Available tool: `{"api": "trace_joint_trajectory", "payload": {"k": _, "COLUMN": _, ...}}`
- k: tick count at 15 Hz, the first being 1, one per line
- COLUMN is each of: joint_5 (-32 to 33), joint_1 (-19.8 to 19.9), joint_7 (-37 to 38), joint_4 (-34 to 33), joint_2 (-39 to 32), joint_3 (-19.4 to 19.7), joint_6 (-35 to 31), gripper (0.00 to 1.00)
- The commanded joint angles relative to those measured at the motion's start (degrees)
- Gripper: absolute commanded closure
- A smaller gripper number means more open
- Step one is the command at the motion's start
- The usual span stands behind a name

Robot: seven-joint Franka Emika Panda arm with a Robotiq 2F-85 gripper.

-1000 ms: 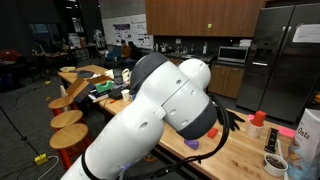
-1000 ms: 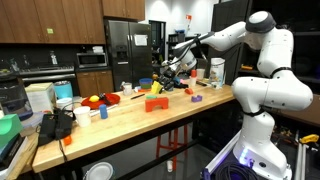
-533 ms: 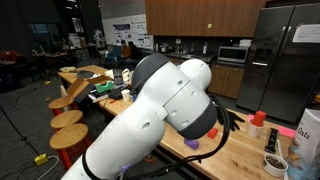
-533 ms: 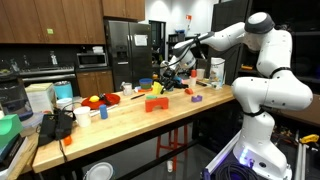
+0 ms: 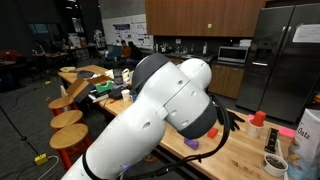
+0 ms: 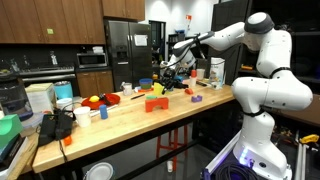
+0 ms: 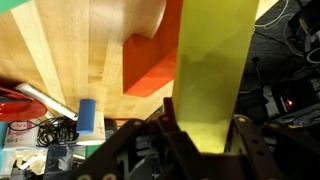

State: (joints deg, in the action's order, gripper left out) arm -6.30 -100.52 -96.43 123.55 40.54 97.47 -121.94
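In the wrist view my gripper [image 7: 205,122] is shut on a long flat yellow-green block [image 7: 213,60] that stands out from between the jaws and fills the middle of that view. Beneath it, on the wooden table top [image 7: 90,50], lies an orange block [image 7: 148,68]. In an exterior view the arm reaches over the far end of the table, with the gripper [image 6: 170,68] hanging over the table behind the orange block [image 6: 155,103]. The robot's white arm [image 5: 165,100] fills an exterior view and hides the gripper there.
A blue block [image 7: 87,118], a coil of black cable [image 7: 55,132] and a red item [image 7: 15,98] lie at the wrist view's left. On the table: a purple piece [image 6: 196,97], red items [image 6: 95,101], a red cup [image 5: 258,118] and a white container [image 5: 308,138]. Stools [image 5: 68,118] stand beside it.
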Motion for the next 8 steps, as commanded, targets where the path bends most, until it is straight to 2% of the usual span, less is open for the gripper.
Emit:
{"api": "trace_joint_trajectory", "payload": {"k": 1, "joint_5": 3.0, "joint_1": -0.4, "joint_7": 3.1, "joint_4": -1.7, "joint_2": 1.4, "joint_3": -0.4, "joint_6": 2.4, "gripper": 0.84}}
{"api": "trace_joint_trajectory", "payload": {"k": 2, "joint_5": 3.4, "joint_1": -0.4, "joint_7": 3.1, "joint_4": -1.8, "joint_2": 1.6, "joint_3": -0.5, "joint_6": 2.9, "gripper": 0.34}}
{"api": "trace_joint_trajectory", "payload": {"k": 4, "joint_5": 4.5, "joint_1": -0.4, "joint_7": 3.2, "joint_4": -2.1, "joint_2": 1.7, "joint_3": -0.7, "joint_6": 3.4, "gripper": 0.28}}
{"api": "trace_joint_trajectory", "payload": {"k": 8, "joint_5": 6.1, "joint_1": -0.6, "joint_7": 3.0, "joint_4": -2.8, "joint_2": 2.3, "joint_3": -0.6, "joint_6": 4.2, "gripper": 0.04}}
